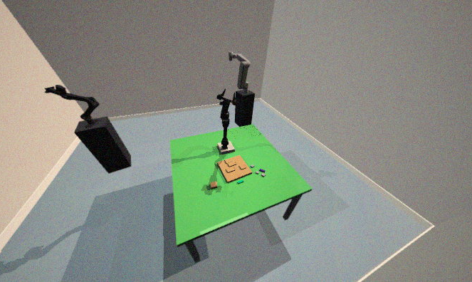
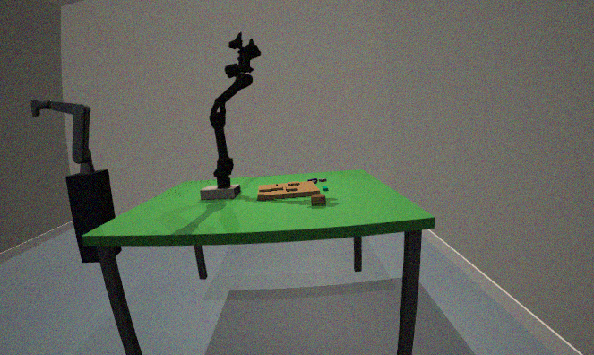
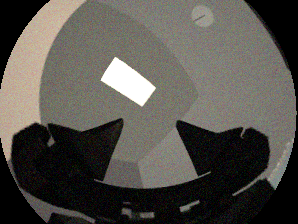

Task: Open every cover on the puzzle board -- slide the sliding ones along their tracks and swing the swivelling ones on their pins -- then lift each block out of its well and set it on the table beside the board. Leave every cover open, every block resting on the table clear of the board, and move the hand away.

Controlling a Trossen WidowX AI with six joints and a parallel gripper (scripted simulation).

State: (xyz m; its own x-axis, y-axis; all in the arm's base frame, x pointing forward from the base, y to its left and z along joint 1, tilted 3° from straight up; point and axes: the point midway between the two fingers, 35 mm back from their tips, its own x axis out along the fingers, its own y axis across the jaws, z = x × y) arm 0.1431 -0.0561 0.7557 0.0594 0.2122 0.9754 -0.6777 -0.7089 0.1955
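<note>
The tan puzzle board (image 1: 231, 175) (image 2: 272, 195) lies flat on the green table (image 1: 213, 213) (image 2: 250, 220), in front of the arm's base. Dark slots and covers show on its top. Small blocks lie on the table beside it: a brown block (image 1: 213, 184) (image 2: 318, 200), a green block (image 1: 240, 181) (image 2: 325, 188), and purple and pink blocks (image 1: 260, 171) near the board's right side. My arm stands upright with the gripper (image 1: 223, 95) (image 2: 245, 44) (image 3: 149, 129) raised high above the table, open and empty. The wrist view shows only walls and ceiling between the fingers.
Two other arms on dark pedestals stand off the table, one at the left (image 1: 102, 144) and one behind the table (image 1: 244, 107) (image 2: 90, 202). The arm's grey base plate (image 1: 226, 148) (image 2: 219, 192) sits at the board's back edge.
</note>
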